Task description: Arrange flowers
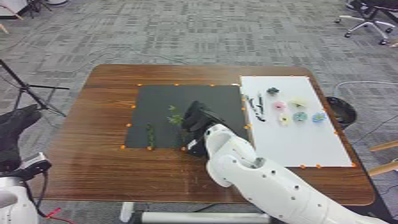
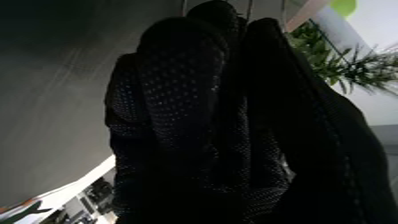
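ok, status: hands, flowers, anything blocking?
Right hand over black mat, partly hiding it. Left hand left of table. Flowers on white board, greenery on mat.

A brown wooden table carries a flat black mat. On the right side of the mat, just beside it, there lies a white board, which reaches a little farther than the mat at the far end and also nearer at the near end. Small orange markers are placed around the mat's edges, and some more between the mat and the board.
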Robot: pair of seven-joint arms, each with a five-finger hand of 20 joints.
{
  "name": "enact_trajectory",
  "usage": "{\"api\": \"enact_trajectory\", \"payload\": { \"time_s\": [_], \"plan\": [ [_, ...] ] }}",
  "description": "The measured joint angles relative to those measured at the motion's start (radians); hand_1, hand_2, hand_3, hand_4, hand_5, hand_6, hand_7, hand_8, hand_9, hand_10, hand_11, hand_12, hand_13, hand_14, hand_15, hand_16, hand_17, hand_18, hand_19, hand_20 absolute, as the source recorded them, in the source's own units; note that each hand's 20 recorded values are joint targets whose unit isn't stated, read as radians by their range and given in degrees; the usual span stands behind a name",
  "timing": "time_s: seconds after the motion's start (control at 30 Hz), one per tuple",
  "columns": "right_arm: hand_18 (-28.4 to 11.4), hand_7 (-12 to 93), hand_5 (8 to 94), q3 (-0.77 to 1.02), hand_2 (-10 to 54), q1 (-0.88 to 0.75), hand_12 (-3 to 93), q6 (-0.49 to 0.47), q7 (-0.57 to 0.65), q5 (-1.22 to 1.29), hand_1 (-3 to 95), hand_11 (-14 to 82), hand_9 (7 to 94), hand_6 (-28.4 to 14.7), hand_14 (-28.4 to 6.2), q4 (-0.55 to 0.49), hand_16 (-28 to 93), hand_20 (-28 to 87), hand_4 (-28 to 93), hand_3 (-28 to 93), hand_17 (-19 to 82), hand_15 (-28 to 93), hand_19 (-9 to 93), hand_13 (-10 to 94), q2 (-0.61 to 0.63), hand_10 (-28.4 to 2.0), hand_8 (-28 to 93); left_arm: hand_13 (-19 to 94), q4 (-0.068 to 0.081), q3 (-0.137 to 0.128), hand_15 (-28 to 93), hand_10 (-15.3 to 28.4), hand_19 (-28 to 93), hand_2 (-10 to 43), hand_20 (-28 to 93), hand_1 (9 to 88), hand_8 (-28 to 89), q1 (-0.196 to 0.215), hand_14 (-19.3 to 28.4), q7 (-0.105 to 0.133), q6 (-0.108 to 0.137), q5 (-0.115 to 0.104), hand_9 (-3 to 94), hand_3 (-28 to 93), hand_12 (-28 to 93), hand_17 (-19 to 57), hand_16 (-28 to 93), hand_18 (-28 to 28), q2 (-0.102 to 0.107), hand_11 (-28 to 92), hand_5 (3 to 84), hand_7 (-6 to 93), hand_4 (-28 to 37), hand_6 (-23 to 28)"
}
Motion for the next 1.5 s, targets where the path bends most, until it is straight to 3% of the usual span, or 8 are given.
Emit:
{"api": "enact_trajectory", "payload": {
  "time_s": [0.4,0.8,0.87,0.9,1.13,1.5],
  "plan": [
    [-16.8,19,71.5,0.016,-9.5,0.0,23.3,-0.03,-0.001,0.002,53.8,12.1,86.1,-3.4,-2.6,0.001,32,40,-4,50,56,37,70,94,0.005,-10.7,20,43,-0.001,0.001,16,14.0,14,4.7,20,28.9,-8,-0.005,16.2,0.0,-0.005,0.003,53.8,69,14,9.9,2,12.2,0.0,22,54.1,16.5,-22.6,3.0],
    [-17.0,17,70.8,0.03,-9.5,0.0,17.3,-0.03,-0.001,0.011,46.1,16.8,85.4,-3.7,-2.8,0.004,32,40,-4,57,56,37,70,94,0.006,-12.3,18,43,-0.003,0.001,16,14.1,13,4.0,20,29.0,-8,-0.004,16.2,0.001,-0.01,0.003,53.6,69,14,9.8,2,12.2,-0.002,22,54.1,16.5,-22.1,3.0],
    [-17.9,19,70.3,0.037,-4.6,-0.001,16.9,-0.03,-0.002,0.018,36.8,16.5,85.0,-3.6,-3.6,0.003,33,40,-5,62,55,36,71,94,0.009,-13.1,0,43,-0.004,0.0,16,14.1,13,3.8,20,29.1,-8,-0.003,16.2,0.001,-0.01,0.003,53.7,69,14,9.8,2,12.2,-0.002,22,54.1,16.5,-22.1,3.0],
    [-18.1,20,70.2,0.04,-2.4,-0.001,16.8,-0.03,-0.004,0.022,34.8,16.2,84.8,-3.8,-4.0,0.0,33,39,-6,62,54,36,71,94,0.011,-13.5,-2,43,-0.005,0.0,16,14.1,13,3.8,20,29.1,-8,-0.003,16.2,0.001,-0.01,0.003,53.7,69,14,9.8,2,12.2,-0.002,22,54.1,16.5,-22.1,3.0],
    [-19.1,18,66.8,0.057,2.6,-0.022,15.6,-0.044,-0.007,0.065,30.6,13.5,82.4,-5.6,-5.2,-0.05,33,39,-5,59,53,35,72,93,0.048,-14.7,-2,43,-0.009,-0.004,16,14.1,13,3.8,20,29.1,-8,0.002,16.2,0.002,-0.01,0.003,53.7,69,14,9.8,2,12.3,-0.004,22,53.9,16.5,-22.1,3.0],
    [-19.6,17,68.4,0.058,4.6,-0.062,14.7,-0.062,-0.003,0.112,30.6,12.4,82.1,-6.1,-5.4,-0.074,33,37,-5,57,53,35,72,93,0.054,-15.2,-2,43,-0.009,-0.003,16,14.1,13,3.6,20,29.1,-8,0.0,16.3,0.0,-0.018,0.005,53.7,69,14,9.8,2,12.3,-0.004,22,54.0,16.5,-22.0,3.0]
  ]
}}
